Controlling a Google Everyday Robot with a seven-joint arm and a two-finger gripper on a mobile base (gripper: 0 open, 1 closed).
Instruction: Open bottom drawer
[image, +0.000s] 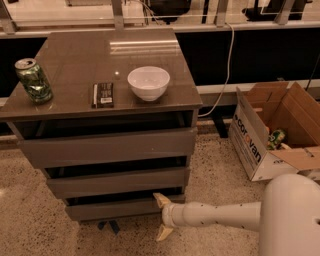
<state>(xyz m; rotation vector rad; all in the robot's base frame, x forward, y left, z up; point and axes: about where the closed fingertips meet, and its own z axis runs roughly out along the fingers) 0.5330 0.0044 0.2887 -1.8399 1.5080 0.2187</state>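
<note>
The grey-brown cabinet (110, 145) has three handleless drawer fronts. The bottom drawer (115, 208) is the lowest and smallest slab, with a dark gap above it. My gripper (162, 217) sits at the right end of the bottom drawer front, low by the floor. Its two cream fingers are spread apart, one fingertip (160, 199) at the drawer's top edge and the other below near the floor. It holds nothing. My white arm (220, 215) reaches in from the lower right.
On the cabinet top stand a green can (33, 80), a dark flat packet (103, 95) and a white bowl (148, 82). An open cardboard box (272, 131) sits on the speckled floor to the right. A cable hangs behind the cabinet.
</note>
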